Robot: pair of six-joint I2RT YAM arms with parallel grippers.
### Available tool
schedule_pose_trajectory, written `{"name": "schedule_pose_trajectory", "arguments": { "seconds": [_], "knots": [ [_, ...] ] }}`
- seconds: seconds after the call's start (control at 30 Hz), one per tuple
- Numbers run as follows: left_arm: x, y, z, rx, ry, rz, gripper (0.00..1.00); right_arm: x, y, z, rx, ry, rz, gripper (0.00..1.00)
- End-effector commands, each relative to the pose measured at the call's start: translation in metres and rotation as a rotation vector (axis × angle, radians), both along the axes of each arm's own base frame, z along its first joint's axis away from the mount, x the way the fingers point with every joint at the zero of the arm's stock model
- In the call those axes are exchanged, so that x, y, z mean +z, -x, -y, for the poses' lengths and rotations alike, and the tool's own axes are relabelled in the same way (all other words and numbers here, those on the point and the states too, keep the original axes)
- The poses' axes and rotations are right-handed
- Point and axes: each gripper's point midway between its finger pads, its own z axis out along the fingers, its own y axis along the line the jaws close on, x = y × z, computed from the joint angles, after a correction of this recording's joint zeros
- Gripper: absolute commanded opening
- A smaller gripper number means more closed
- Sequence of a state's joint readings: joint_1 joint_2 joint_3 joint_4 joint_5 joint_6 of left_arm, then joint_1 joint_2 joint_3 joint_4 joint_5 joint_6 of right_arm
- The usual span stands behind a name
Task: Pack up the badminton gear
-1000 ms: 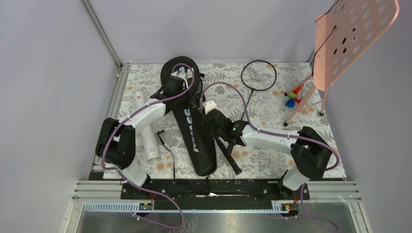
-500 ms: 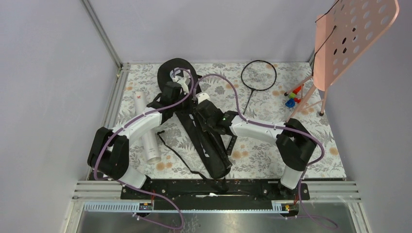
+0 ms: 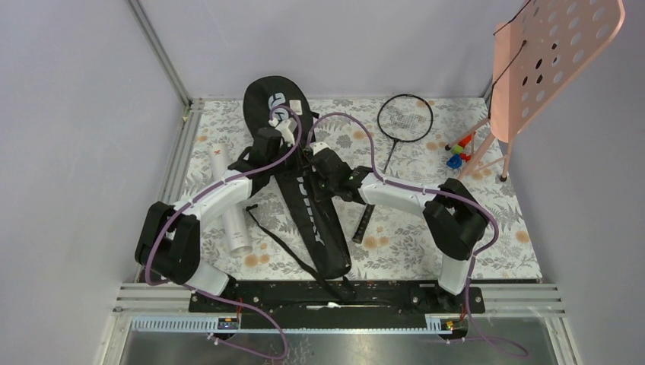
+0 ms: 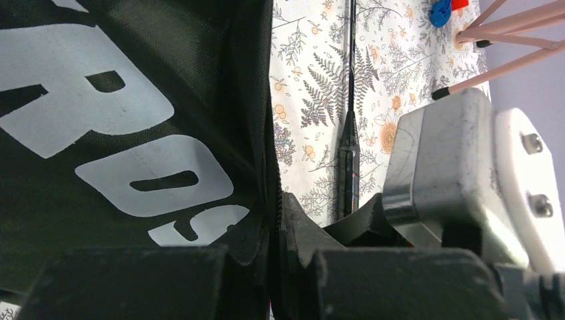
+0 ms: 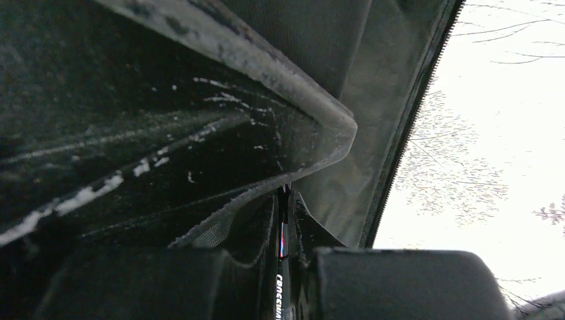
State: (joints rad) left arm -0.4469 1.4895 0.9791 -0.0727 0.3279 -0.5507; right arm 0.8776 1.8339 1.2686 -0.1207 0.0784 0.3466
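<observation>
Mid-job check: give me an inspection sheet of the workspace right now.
Surface: floral table, flat.
Job's things: bag open, diagonal at centre; racket shaft inside it; loose racket to its right; tube to its left; shuttlecocks not seen.
Clutter: toys by the legs of the board.
Grippers: left gripper shut on the bag's edge; right gripper shut on the bag's edge.
Cables: purple cables loop over both arms and the bag.
Surroundings: board stands far right; plain walls.
</observation>
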Motion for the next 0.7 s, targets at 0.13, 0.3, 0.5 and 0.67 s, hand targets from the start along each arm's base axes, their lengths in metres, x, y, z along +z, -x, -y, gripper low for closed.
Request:
{"name": "schedule_pose_trajectory", "arguments": {
  "seconds": [0.13,0.3,0.5,0.67],
  "knots": [
    [0.037,0.013,0.028,-0.112,0.119,0.037,0.0,0.064,0.006,-0.033,0.112,-0.261,0.043,0.35],
    [0.039,0.0,0.012,-0.046,0.098,0.052,0.0,0.071,0.022,0.003,0.09,-0.233,0.035,0.61],
    [0.045,-0.002,0.003,-0.043,0.103,0.08,0.0,0.083,0.026,0.057,-0.037,-0.153,0.137,1.0],
    [0.05,0.003,0.004,-0.06,0.127,0.093,0.0,0.079,0.017,0.107,-0.214,-0.062,0.24,1.0]
  ]
}}
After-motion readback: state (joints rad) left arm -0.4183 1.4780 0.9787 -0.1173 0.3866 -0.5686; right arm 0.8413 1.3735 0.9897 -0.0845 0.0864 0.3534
